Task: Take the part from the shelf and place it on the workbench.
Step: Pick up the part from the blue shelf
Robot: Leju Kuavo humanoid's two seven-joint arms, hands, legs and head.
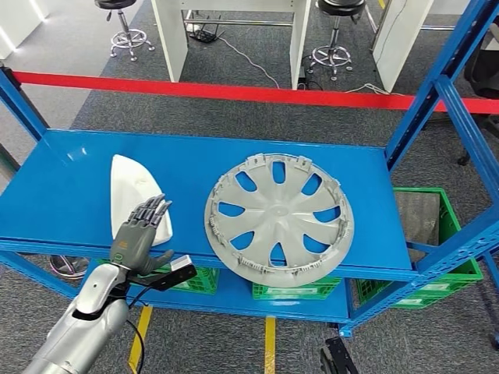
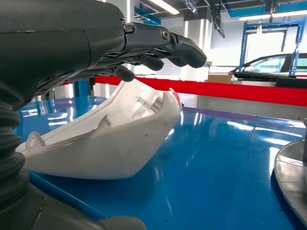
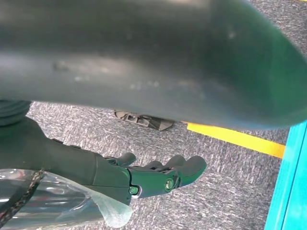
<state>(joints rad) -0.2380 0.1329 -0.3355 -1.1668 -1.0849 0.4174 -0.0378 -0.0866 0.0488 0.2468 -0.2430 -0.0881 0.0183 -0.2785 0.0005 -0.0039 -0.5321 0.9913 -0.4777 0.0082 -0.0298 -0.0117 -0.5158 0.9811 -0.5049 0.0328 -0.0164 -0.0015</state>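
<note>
Grey, speckled carpet covers the floor beneath a blue metal shelf, whose glossy painted deck mirrors the ceiling lights in the left wrist view. Nearest, the silver left arm rises from below and its left hand hovers over the front edge of the shelf deck, dark fingers stretched out straight and lying close together above the white part, holding nothing; whether the fingertips touch the part cannot be told. The right hand hangs over the carpet, fingers extended and only slightly curled, with nothing in it.

That part lies on the left half of the shelf deck, near its front edge. It is a smooth white plastic shell, roughly triangular with rounded corners, pointed toward the back of the shelf and broader toward the front. From the left wrist view it is hollow, with a curved outer wall, small moulded ribs and tabs inside, and a spot of red at its far tip.

Beside it, apart, lies a grey wheel cover, a matte round disc with curved, blade-shaped openings and clips around its rim. Green slatted crates sit lower down. Farther off, a red strip is stretched above the floor before white desk legs and stools.
</note>
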